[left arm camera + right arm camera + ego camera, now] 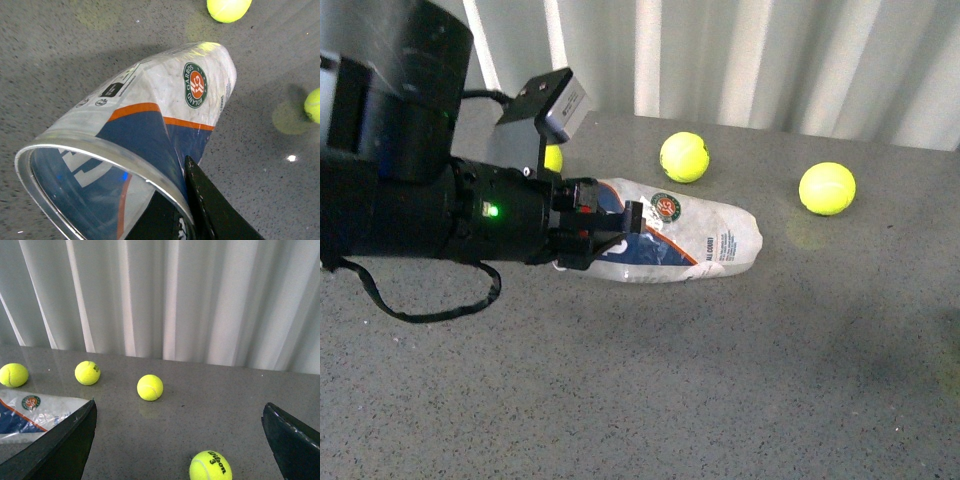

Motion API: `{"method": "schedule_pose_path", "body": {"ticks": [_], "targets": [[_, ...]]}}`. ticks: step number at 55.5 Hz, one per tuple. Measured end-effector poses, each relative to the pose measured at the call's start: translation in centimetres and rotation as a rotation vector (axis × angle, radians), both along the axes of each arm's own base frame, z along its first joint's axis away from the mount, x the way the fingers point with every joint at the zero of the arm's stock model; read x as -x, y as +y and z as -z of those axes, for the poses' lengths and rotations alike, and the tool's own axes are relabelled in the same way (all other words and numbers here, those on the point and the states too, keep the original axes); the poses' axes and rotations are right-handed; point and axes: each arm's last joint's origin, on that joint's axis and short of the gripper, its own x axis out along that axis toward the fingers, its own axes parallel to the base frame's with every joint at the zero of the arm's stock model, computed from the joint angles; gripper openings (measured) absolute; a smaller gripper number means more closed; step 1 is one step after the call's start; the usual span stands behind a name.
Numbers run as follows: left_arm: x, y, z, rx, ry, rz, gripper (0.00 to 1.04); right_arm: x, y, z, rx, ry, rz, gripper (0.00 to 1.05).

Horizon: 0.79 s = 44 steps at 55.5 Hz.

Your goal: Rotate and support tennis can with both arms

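Tennis can (690,235) on its side on the grey table (720,380). Long axis runs 9 to 3 o'clock in front view: open silver rim at 9, closed end at 3. Left gripper (615,238) is at the rim end and looks clamped on the can wall. One finger (210,200) lies outside the wall; a dark shape shows through the plastic. Right gripper (177,440) has jaws spread wide, holding nothing, with the can outside one finger, not between. Left arm is nearer. Judgement: right must reach the 3 o'clock end. Tennis ball (684,157) sits at the can's 12 o'clock.
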Motion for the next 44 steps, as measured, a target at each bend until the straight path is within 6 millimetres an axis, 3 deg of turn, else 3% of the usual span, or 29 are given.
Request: {"method": "schedule_pose_path", "body": {"ticks": [5,14,18,23,34,41,44], "targets": [[-0.1,-0.1,-2.6,-0.078,-0.07,0.059,0.04,0.0,0.0,0.0,0.0,0.0,0.0,0.97],[0.4,-1.0,-11.1,-0.298,-0.34,0.328,0.04,0.0,0.0,0.0,0.0,0.0,0.0,0.97],[0.9,-1.3,-15.2,-0.461,-0.46,0.474,0.04,0.0,0.0,0.0,0.0,0.0,0.0,0.97],[1.0,-1.1,-18.2,-0.69,-0.54,0.6,0.04,0.0,0.0,0.0,0.0,0.0,0.0,0.97],[0.8,-1.0,-21.3,-1.065,-0.609,0.936,0.04,0.0,0.0,0.0,0.0,0.0,0.0,0.97],[0.9,-2.4,-20.9,-1.273,-0.693,1.087,0.04,0.0,0.0,0.0,0.0,0.0,0.0,0.97],[1.4,-3.7,-20.0,-1.261,-0.71,1.16,0.04,0.0,0.0,0.0,0.0,0.0,0.0,0.97]]}}
